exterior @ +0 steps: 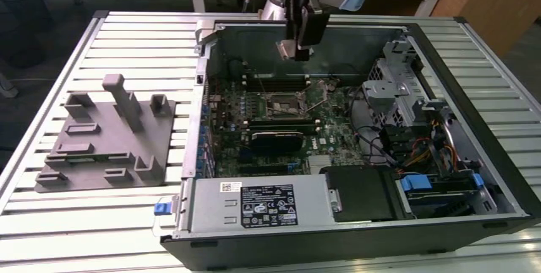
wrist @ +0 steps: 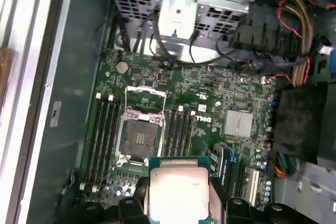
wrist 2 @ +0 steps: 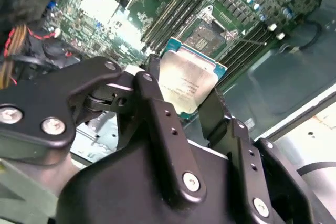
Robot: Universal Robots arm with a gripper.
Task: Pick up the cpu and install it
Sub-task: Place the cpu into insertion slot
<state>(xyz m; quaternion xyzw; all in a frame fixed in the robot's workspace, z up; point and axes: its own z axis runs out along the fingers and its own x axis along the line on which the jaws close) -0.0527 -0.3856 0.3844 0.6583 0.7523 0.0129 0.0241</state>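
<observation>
The open computer case [exterior: 338, 235] is taken in whole by the exterior view, set high, well back and tilted down into it. Its motherboard [wrist: 210, 87] is looked down on almost squarely from closer in the first wrist view, and is seen obliquely, from very near, past the gripper [wrist 2: 185, 95] in the second wrist view. The open socket [wrist: 139, 135] and the cpu [wrist: 177, 192] are shared by both wrist views.
</observation>
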